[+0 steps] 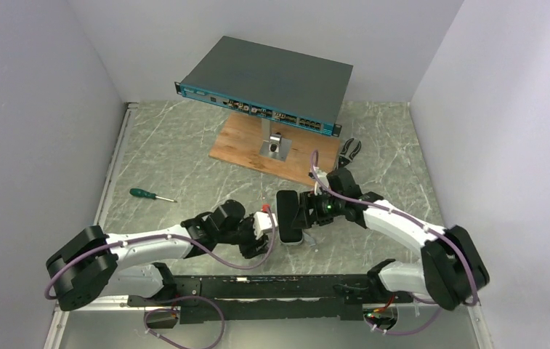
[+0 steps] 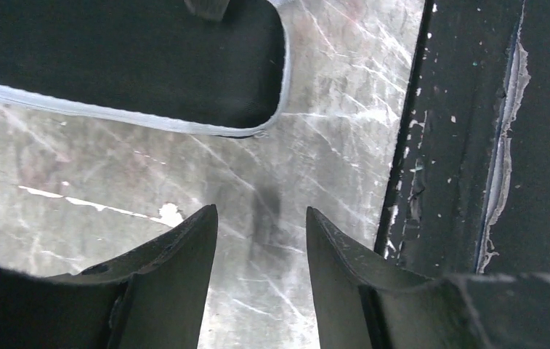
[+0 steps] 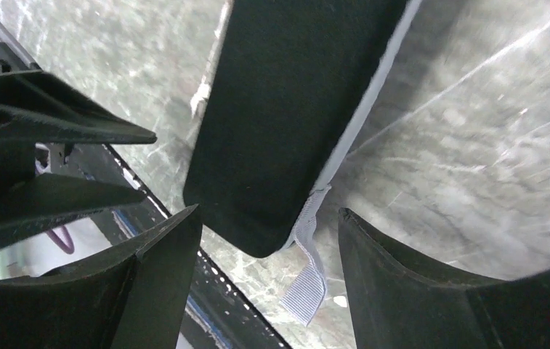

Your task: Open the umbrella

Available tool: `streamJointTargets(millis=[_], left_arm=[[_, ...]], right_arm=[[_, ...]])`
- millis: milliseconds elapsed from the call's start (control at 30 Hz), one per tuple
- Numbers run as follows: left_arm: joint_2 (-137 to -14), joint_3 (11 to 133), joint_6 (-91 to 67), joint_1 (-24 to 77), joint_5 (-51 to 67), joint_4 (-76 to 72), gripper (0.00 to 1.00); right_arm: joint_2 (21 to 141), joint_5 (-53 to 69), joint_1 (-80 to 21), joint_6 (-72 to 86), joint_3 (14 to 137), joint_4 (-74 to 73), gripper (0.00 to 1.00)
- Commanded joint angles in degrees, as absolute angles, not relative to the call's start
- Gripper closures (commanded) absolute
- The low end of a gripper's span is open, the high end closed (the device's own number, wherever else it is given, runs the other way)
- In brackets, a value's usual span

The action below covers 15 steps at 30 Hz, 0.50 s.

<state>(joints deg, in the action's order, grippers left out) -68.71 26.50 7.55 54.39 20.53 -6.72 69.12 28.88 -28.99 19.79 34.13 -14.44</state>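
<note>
The umbrella shows only as a dark oval capsule case (image 1: 288, 217) with a pale seam, lying flat on the marble table between the two arms. My left gripper (image 1: 272, 231) sits at the case's left side. In the left wrist view the case (image 2: 126, 58) lies beyond the open left gripper (image 2: 261, 214), which has only bare tabletop between its fingers. My right gripper (image 1: 306, 211) is at the case's right side. In the right wrist view the right gripper (image 3: 268, 211) is open, the case's end (image 3: 293, 109) and a grey ribbon tab (image 3: 308, 283) lying loose between its fingers.
A grey-teal network switch (image 1: 268, 80) stands on a post over a wooden board (image 1: 239, 145) at the back. A green screwdriver (image 1: 148, 194) lies to the left, black pliers (image 1: 349, 150) at the back right. A black rail (image 1: 272, 287) runs along the near edge.
</note>
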Motion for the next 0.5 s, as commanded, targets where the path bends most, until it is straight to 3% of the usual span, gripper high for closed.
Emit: streamJointTargets(millis=[0, 467], left_arm=[[-70.7, 25.9, 2.8, 58.2, 14.9, -11.6, 0.47], [-85.7, 32.4, -4.5, 61.3, 10.6, -20.1, 0.47]], right_arm=[[74.1, 31.3, -29.7, 26.4, 33.1, -8.5, 0.29], [79.9, 31.3, -29.9, 29.0, 33.8, -6.0, 0.39]])
